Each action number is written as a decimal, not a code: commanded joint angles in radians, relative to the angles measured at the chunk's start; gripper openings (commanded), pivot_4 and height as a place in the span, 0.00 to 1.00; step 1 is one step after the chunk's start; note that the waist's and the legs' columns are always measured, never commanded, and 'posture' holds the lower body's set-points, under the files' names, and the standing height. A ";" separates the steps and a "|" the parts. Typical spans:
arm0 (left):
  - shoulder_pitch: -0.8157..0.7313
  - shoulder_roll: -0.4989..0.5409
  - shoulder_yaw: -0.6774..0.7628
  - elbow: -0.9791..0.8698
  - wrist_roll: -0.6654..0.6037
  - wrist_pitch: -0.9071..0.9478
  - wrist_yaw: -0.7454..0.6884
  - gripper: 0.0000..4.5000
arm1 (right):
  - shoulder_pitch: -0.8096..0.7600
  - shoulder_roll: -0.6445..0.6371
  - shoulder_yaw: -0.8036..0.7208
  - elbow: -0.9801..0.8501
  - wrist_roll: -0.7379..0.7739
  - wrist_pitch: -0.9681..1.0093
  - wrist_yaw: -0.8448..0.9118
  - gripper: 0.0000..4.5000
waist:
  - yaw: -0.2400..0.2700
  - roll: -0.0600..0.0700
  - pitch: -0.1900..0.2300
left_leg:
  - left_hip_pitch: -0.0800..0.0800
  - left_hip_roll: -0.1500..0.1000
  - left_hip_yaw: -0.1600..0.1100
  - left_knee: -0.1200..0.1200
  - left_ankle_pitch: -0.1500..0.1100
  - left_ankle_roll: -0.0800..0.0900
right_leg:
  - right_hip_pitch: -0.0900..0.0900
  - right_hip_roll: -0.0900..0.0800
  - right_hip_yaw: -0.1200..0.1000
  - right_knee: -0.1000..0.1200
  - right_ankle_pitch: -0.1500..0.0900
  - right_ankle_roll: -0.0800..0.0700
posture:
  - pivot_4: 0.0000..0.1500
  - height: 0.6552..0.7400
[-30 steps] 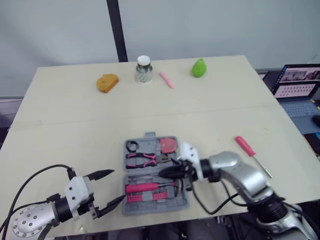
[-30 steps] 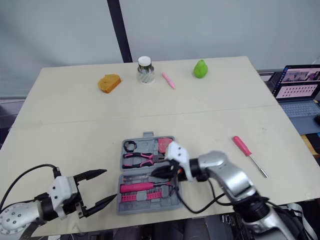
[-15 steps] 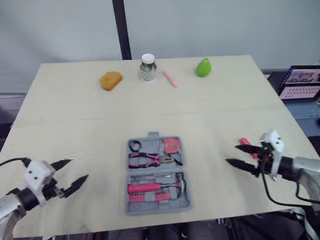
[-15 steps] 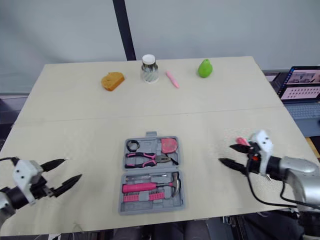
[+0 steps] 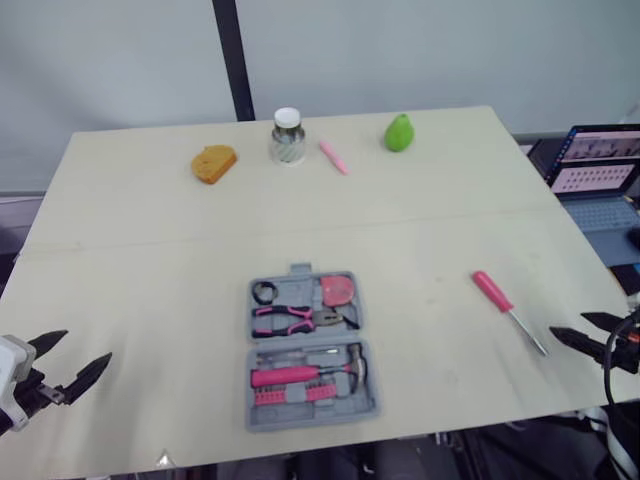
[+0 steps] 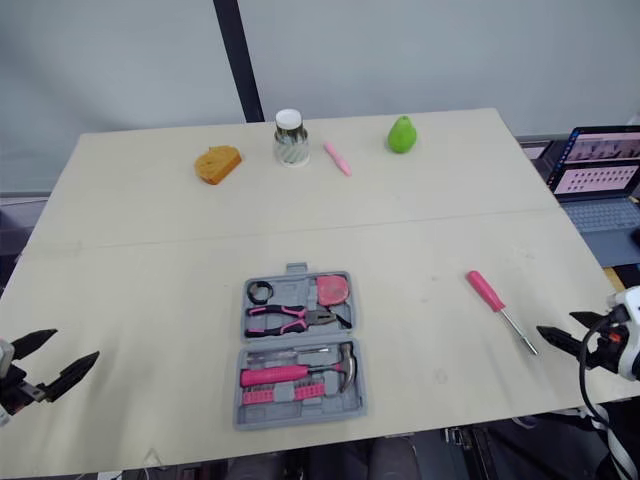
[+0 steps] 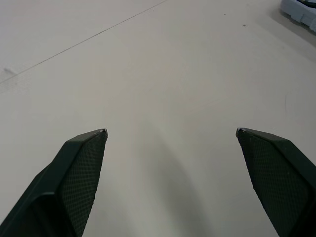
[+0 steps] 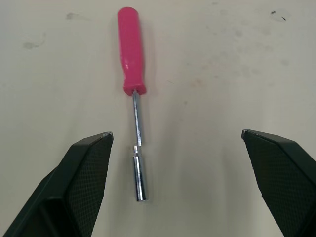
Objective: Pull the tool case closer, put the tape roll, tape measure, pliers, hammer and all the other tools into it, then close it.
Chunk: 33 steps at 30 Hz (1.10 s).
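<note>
left gripper (image 5: 87, 346): fingers spread wide, holding nothing, over bare table (image 5: 150, 250) at the front left corner, well apart from the case
orange lump (image 5: 214, 164): far edge, left of the jar (can't tell what it is)
jar (image 5: 286, 138): upright, white lid, far edge
tool case (image 5: 313, 414): lying open and flat, centre of the table, close to the front edge
case, far half: tape roll (image 5: 264, 292) on the left, pliers (image 5: 290, 320) in the middle, pink tape measure (image 5: 338, 290) at the right
case, near half: hammer (image 5: 300, 375) with pink handle, row of pink bits (image 5: 300, 394) just below it
pink stick (image 5: 333, 158): far edge, just right of the jar
green pear (image 5: 399, 133): far edge, right of the stick
screwdriver (image 5: 492, 291): loose on the table, right of the case and well apart from it, pink handle pointing away, metal tip toward the right gripper
right gripper (image 5: 568, 324): wide open, empty, at the front right edge; screwdriver tip lies near its fingers, not touching
laptop (image 5: 600, 170): open, off the table to the right
</note>
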 commanded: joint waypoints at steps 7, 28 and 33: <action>0.001 0.015 0.027 -0.003 -0.002 -0.017 0.001 1.00 | -0.059 -0.039 0.003 0.055 -0.021 -0.054 0.018 0.98 | -0.014 0.000 0.000 | 0.000 0.000 0.001 0.000 0.001 0.003 | 0.000 0.000 0.000 0.000 0.000 0.000 | 1.00 1.00; -0.125 -0.014 -0.263 -0.461 -0.034 0.204 0.052 1.00 | 0.004 0.046 0.020 -0.366 0.040 0.185 -0.041 0.98 | -0.010 0.002 0.001 | 0.000 -0.001 0.004 0.001 0.003 0.006 | 0.001 0.006 0.000 0.006 0.001 0.000 | 1.00 1.00; -0.143 -0.016 -0.283 -0.452 -0.025 0.203 0.051 1.00 | 0.018 0.055 0.015 -0.391 0.046 0.185 -0.061 0.98 | -0.013 0.007 0.004 | -0.001 -0.002 0.001 0.001 0.003 0.006 | 0.004 0.004 -0.002 0.004 0.001 0.000 | 1.00 1.00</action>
